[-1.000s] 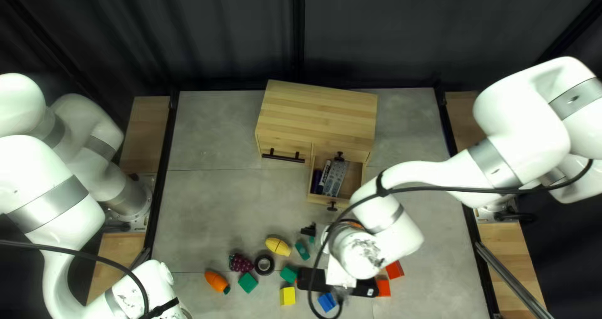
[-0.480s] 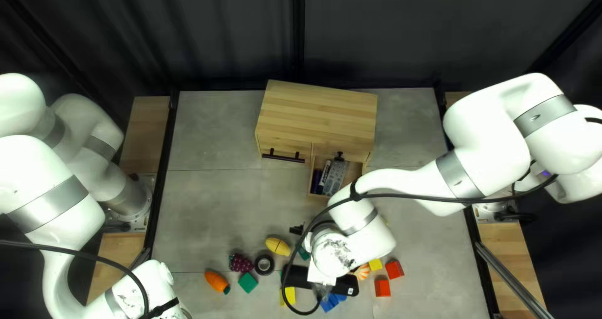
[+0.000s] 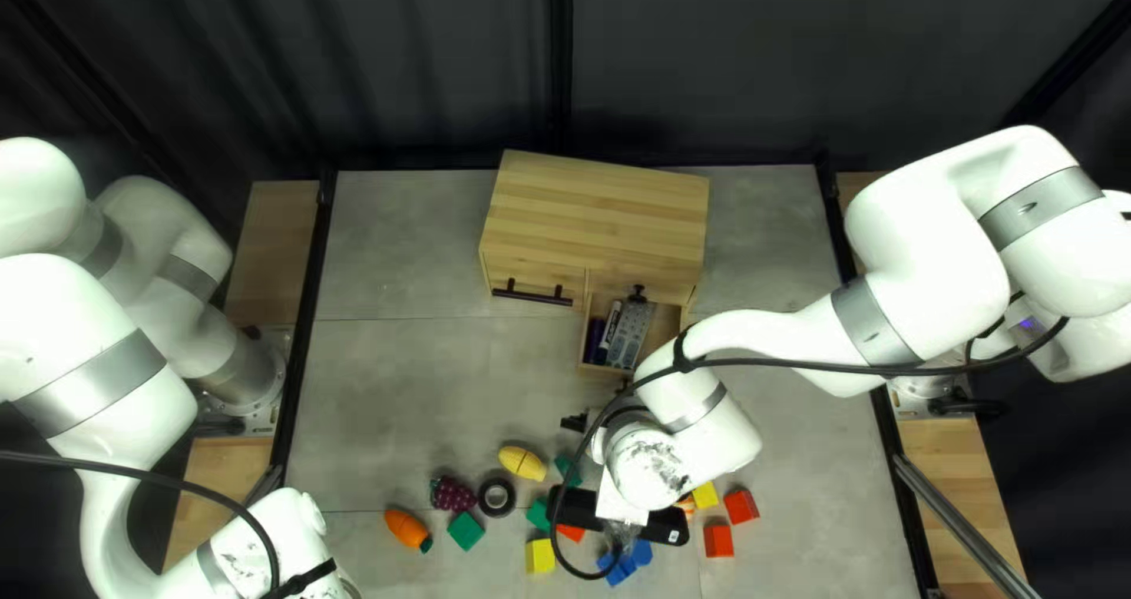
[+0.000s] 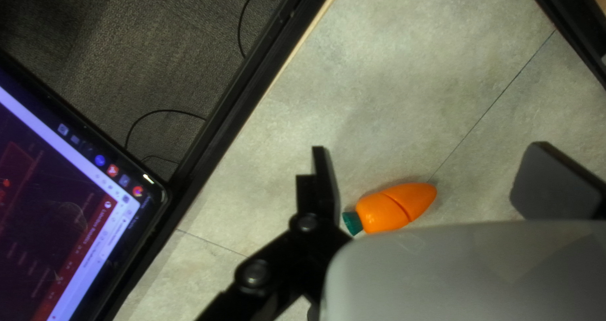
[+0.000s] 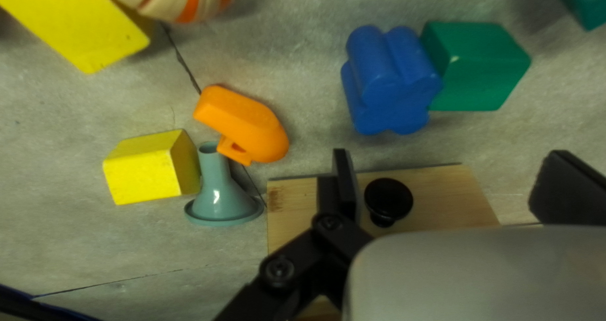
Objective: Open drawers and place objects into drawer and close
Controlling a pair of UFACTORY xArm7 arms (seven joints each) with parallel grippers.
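- One open drawer [image 3: 668, 320] juts from the wooden cabinet [image 3: 599, 216], holding markers [image 3: 608, 331] and a grey thing [image 3: 632, 335].
- Its black knob [image 5: 388, 198] shows plainly only in the right wrist view, below the wide-parted, empty right claw [image 3: 619, 505].
- That view alone shows the grey-green funnel [image 5: 218, 198] and orange piece [image 5: 243, 124]; the right arm [image 3: 710, 420] covers them from above.
- Left claw [image 4: 431, 149]: wide open, empty, near the carrot [image 4: 394, 208].
- Only the left wrist view shows the screen [image 4: 69, 176] past the table's edge.
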